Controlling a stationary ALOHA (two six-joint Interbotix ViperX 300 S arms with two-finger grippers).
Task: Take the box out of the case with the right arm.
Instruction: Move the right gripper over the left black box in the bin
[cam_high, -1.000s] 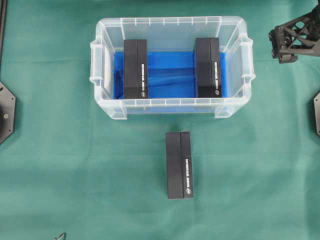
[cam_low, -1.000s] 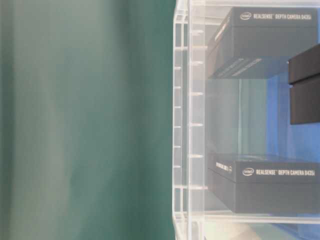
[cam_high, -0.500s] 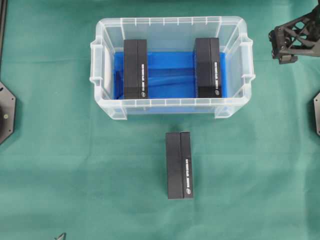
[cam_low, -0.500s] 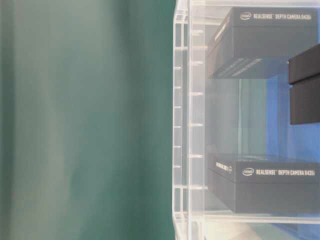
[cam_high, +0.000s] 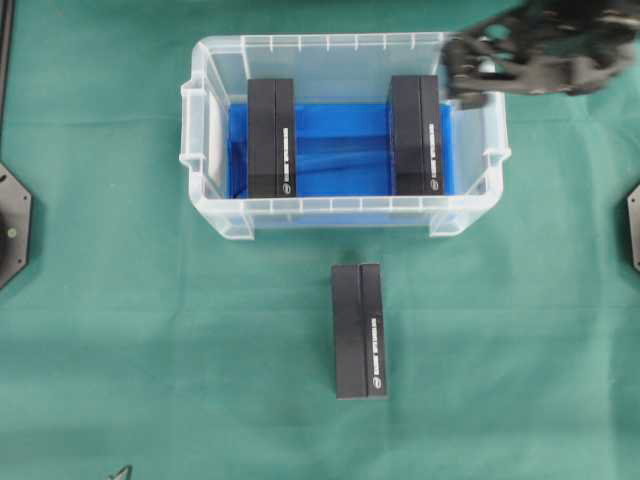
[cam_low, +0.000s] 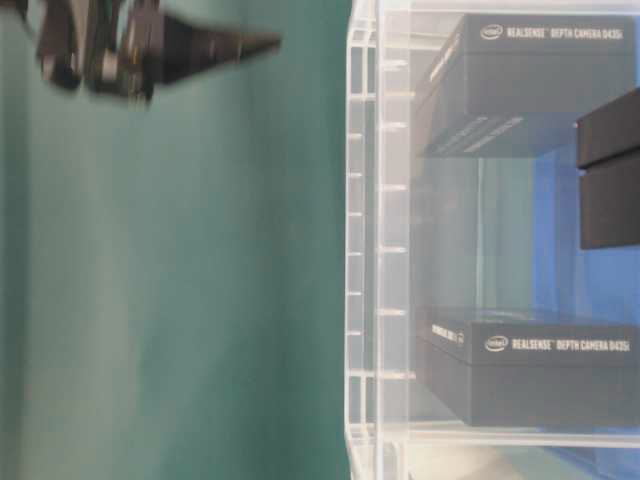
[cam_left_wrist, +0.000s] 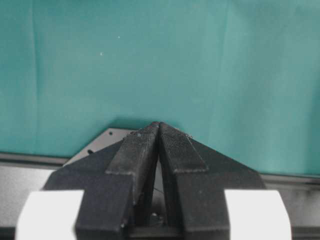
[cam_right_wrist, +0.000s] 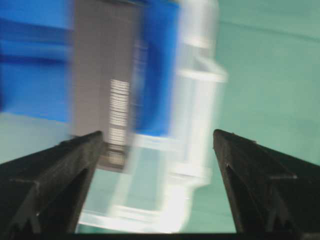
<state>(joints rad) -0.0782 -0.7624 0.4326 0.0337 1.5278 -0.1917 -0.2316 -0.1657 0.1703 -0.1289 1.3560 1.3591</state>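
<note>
Green cloth covers the table (cam_high: 130, 330) across the whole overhead view. One case (cam_high: 345, 215), clear plastic with a blue floor, lies toward twelve o'clock of the table's centre. Three black boxes are visible. Two stand inside the case: the left box (cam_high: 271, 138) against the nine o'clock side of the blue floor, the right box (cam_high: 416, 134) against the three o'clock side, well apart from each other with bare blue floor between them. The third box (cam_high: 359, 330) lies on the cloth outside, at six o'clock of the case and clear of its wall. All three lie lengthwise along the twelve-to-six line, white print strip on the right half.

Two hands appear. The right hand (cam_high: 470, 75), a black lattice frame blurred by motion, enters from two o'clock and hovers over the case's rim at its one o'clock corner, just beside the right box. Its wrist view shows both fingers (cam_right_wrist: 55, 180) spread wide with nothing between them, the smeared right box (cam_right_wrist: 107, 75) and case wall (cam_right_wrist: 197, 115) below. In the table-level view it is a dark blur (cam_low: 150, 50) to the left of the case (cam_low: 365, 250).

The left hand (cam_left_wrist: 159, 150), seen only by its own wrist camera, has its fingers pressed together and empty over bare cloth.
</note>
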